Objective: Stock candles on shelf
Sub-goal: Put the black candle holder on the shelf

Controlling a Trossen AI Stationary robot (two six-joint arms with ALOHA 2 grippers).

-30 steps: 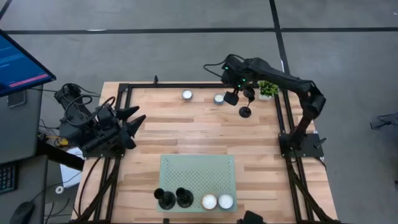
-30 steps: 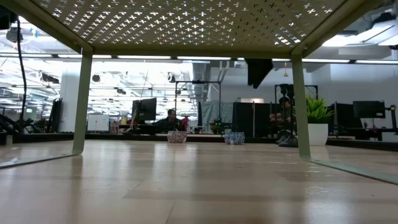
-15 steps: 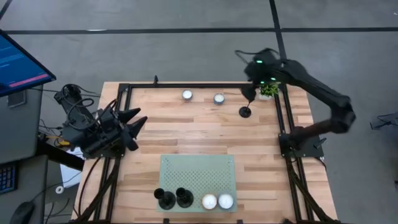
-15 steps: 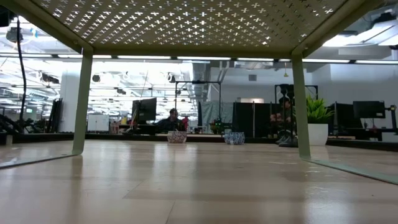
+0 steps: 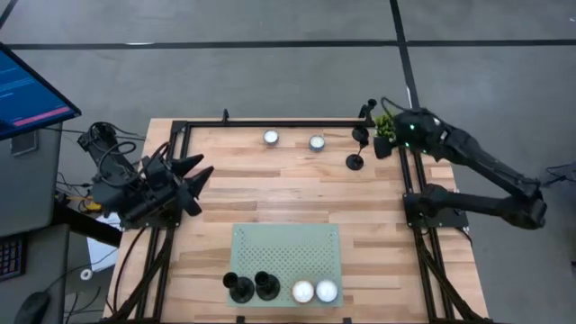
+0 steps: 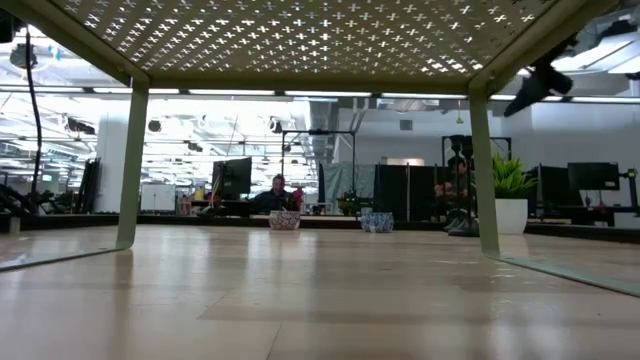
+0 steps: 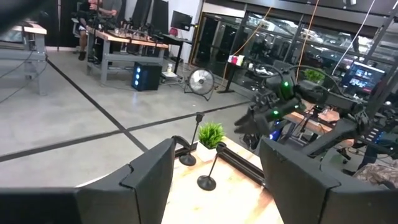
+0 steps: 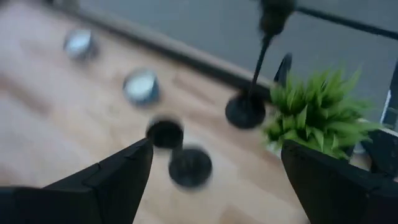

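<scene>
Two white candles (image 5: 271, 138) (image 5: 317, 142) stand on the wooden table near its far edge. They also show in the right wrist view (image 8: 142, 86) (image 8: 79, 42). Two more candles (image 5: 302, 292) (image 5: 326, 292) stand on the pale green perforated shelf (image 5: 286, 252), at its near edge. My right gripper (image 5: 380, 142) (image 8: 216, 149) is open and empty above the table's far right corner, right of the table candles. My left gripper (image 5: 200, 173) (image 7: 216, 146) is open and empty at the table's left edge.
Two black candle holders (image 5: 239, 288) (image 5: 265, 286) stand on the shelf left of its candles. More black holders (image 5: 355, 162) (image 5: 363, 135) and a small green plant (image 5: 389, 126) stand at the far right corner, close under my right gripper. A black frame runs along the table's edges.
My right gripper has drawn back from beside the right-hand table candle toward the table's right edge, its arm folding out past that edge. The candles and the shelf have not moved.
</scene>
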